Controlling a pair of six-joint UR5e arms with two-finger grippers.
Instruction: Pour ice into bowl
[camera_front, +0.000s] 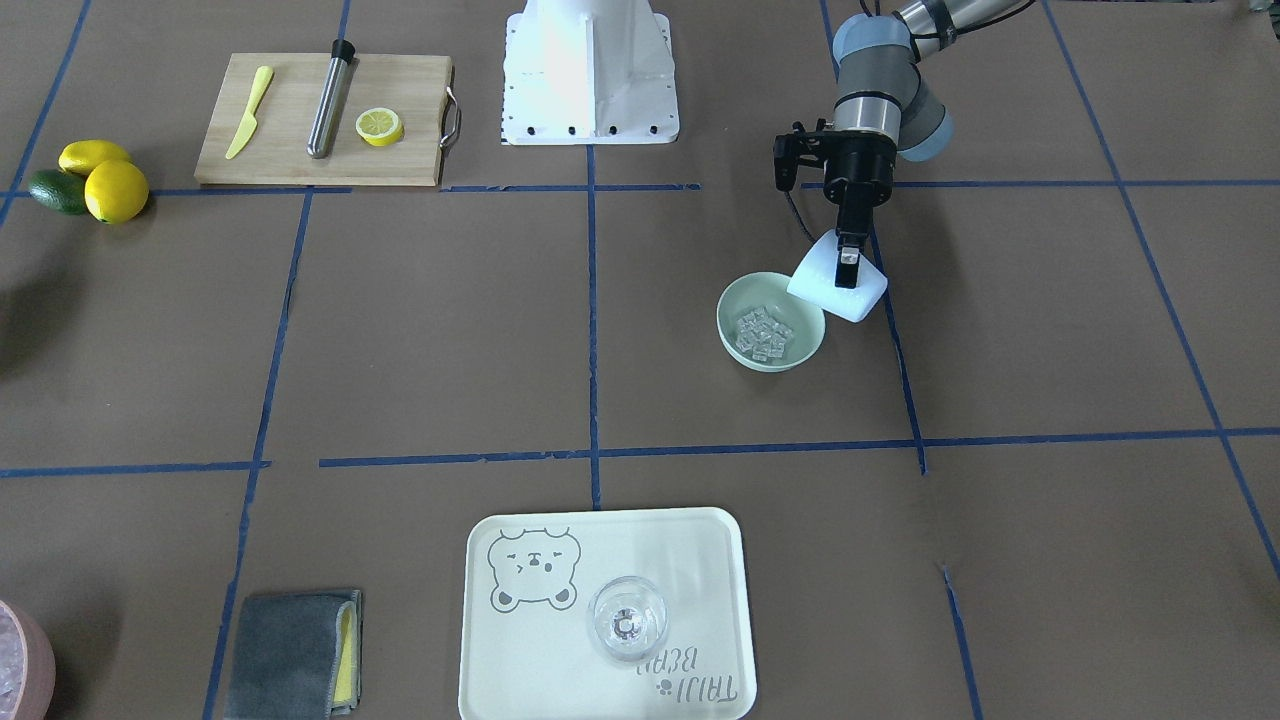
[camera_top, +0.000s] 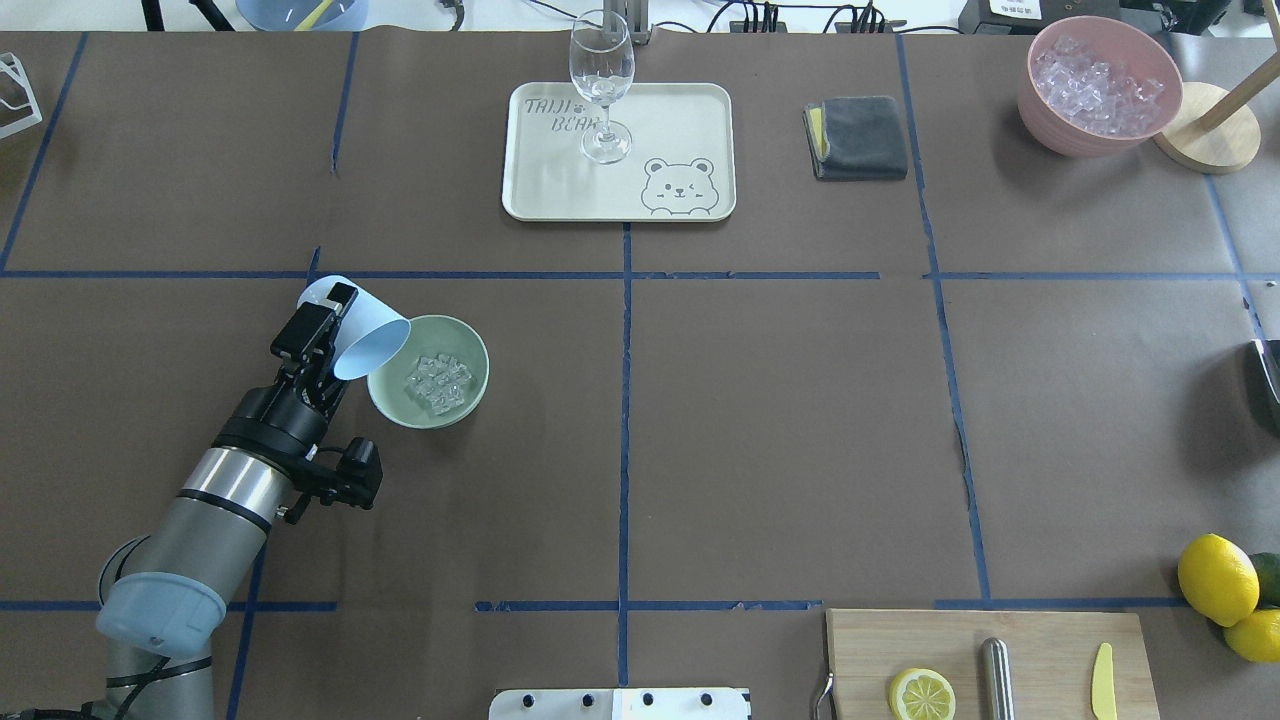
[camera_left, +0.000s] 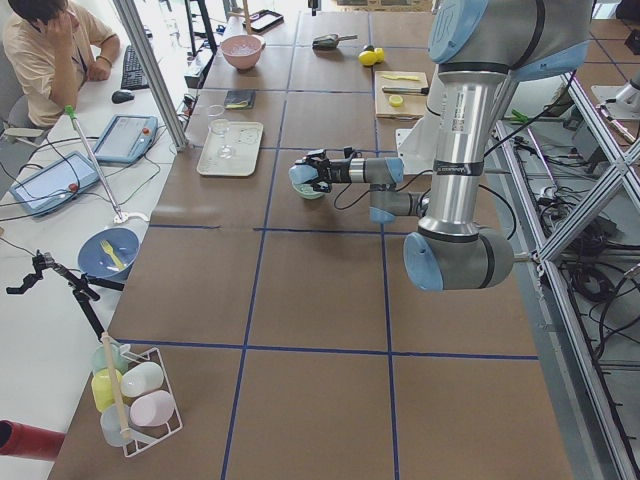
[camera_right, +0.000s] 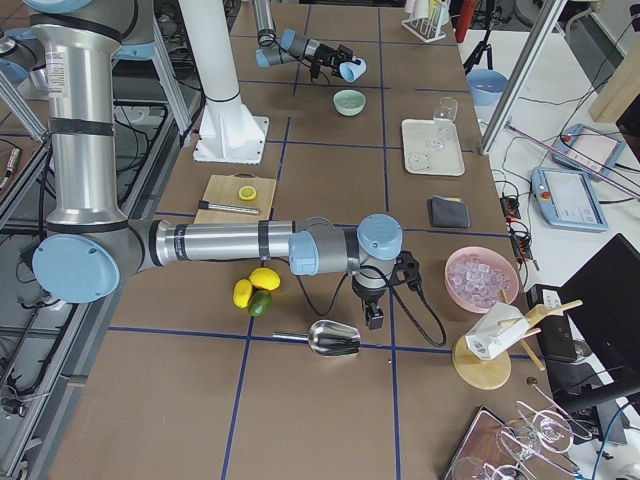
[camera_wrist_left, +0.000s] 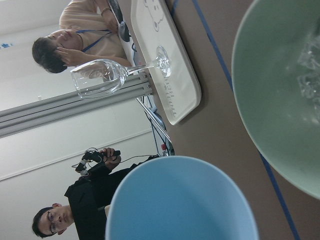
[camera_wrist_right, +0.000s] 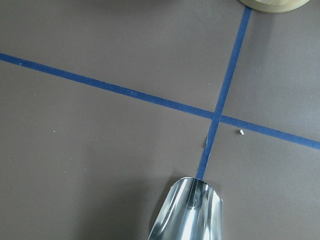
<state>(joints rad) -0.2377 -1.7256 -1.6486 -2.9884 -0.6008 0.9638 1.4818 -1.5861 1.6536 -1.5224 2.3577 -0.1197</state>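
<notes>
My left gripper (camera_top: 330, 310) is shut on the light blue cup (camera_top: 365, 340) and holds it tipped on its side, mouth over the near rim of the mint-green bowl (camera_top: 473, 352). The ice (camera_top: 438, 382) lies as a small heap of clear cubes inside the bowl. The front view shows the same: cup (camera_front: 838, 290), bowl (camera_front: 775, 362), ice (camera_front: 762, 333). In the left wrist view the cup's rim (camera_wrist_left: 182, 200) is empty beside the bowl (camera_wrist_left: 270, 100). My right gripper (camera_right: 372, 318) is far off by a metal scoop (camera_right: 335, 338); it is empty, but I cannot tell whether it is open or closed.
A cream tray (camera_top: 690, 110) holds a wine glass (camera_top: 602, 85). A pink bowl of ice (camera_top: 1095, 85) and a grey cloth (camera_top: 858, 137) stand at the far right. A cutting board (camera_top: 1040, 640) carries a lemon slice, a steel muddler and a knife. Lemons (camera_top: 1218, 580) lie beside it.
</notes>
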